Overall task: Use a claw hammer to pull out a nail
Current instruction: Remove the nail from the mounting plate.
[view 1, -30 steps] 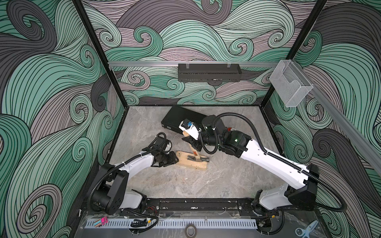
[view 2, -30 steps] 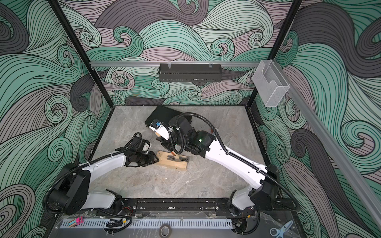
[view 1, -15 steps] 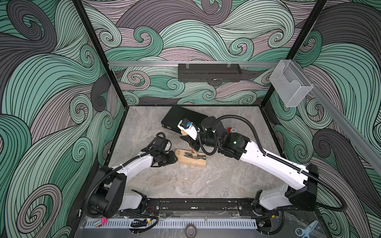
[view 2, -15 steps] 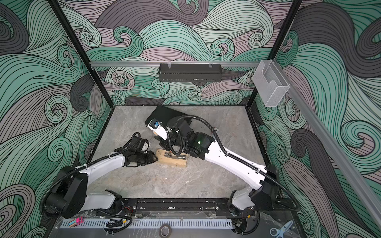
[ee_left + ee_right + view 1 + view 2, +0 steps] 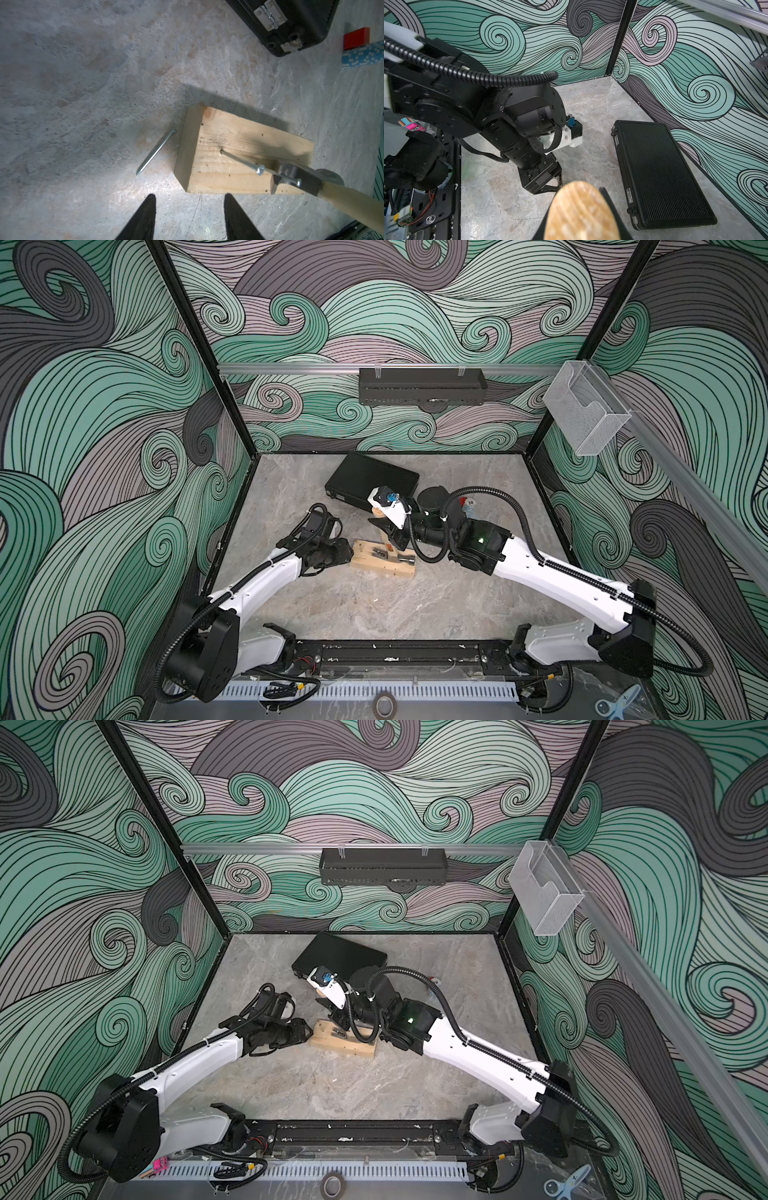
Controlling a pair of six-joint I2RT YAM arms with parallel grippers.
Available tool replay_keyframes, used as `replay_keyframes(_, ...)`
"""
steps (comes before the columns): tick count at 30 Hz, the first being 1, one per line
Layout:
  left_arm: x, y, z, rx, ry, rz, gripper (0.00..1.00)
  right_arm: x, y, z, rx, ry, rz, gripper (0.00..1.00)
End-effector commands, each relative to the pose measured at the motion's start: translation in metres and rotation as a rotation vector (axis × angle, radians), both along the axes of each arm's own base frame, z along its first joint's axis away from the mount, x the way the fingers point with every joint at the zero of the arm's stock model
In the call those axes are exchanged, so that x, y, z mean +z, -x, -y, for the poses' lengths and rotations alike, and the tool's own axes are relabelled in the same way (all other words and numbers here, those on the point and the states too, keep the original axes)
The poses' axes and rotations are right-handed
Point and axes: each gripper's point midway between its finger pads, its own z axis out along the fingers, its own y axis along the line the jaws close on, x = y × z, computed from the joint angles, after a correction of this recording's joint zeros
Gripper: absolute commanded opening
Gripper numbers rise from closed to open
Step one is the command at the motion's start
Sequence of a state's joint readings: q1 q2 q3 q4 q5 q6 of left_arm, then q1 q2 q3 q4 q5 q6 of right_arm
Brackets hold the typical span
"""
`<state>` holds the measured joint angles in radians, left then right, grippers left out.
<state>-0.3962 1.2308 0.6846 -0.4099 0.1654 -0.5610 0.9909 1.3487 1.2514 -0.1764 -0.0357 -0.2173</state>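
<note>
A pale wooden block (image 5: 239, 149) lies mid-table, seen in both top views (image 5: 384, 562) (image 5: 349, 1043). A nail (image 5: 239, 161) leans out of its top face toward the claw of the claw hammer (image 5: 299, 176). The hammer's wooden handle (image 5: 342, 199) runs up into my right gripper (image 5: 392, 537), which is shut on it. In the right wrist view the handle's butt (image 5: 581, 214) fills the space between the jaws (image 5: 581, 197). My left gripper (image 5: 190, 196) is open just off the block's left end (image 5: 347, 558), holding nothing.
A loose nail (image 5: 155, 152) lies on the table beside the block. A shut black case (image 5: 372, 483) lies behind the block. A red block (image 5: 356, 38) and a blue patterned cylinder (image 5: 362, 55) sit right of the case. Blue scissors (image 5: 619, 703) lie in front of the rail.
My left gripper's jaws have widened and stand off the block's end. The right gripper with the hammer has stayed in about the same place.
</note>
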Motion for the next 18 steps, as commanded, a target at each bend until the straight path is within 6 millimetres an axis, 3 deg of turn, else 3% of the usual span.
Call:
replay_keyframes(1, 0.003, -0.001, -0.006, 0.017, -0.038, -0.003, 0.55, 0.054, -0.001, 0.003, -0.02, -0.167, 0.106, 0.0)
replay_keyframes(8, -0.003, -0.002, -0.008, 0.03, -0.054, -0.017, 0.7, 0.05, 0.002, 0.009, -0.018, -0.203, 0.087, 0.0)
replay_keyframes(18, -0.012, -0.003, 0.0, 0.001, -0.036, -0.057, 0.7, 0.039, 0.007, 0.019, -0.005, -0.261, 0.05, 0.0)
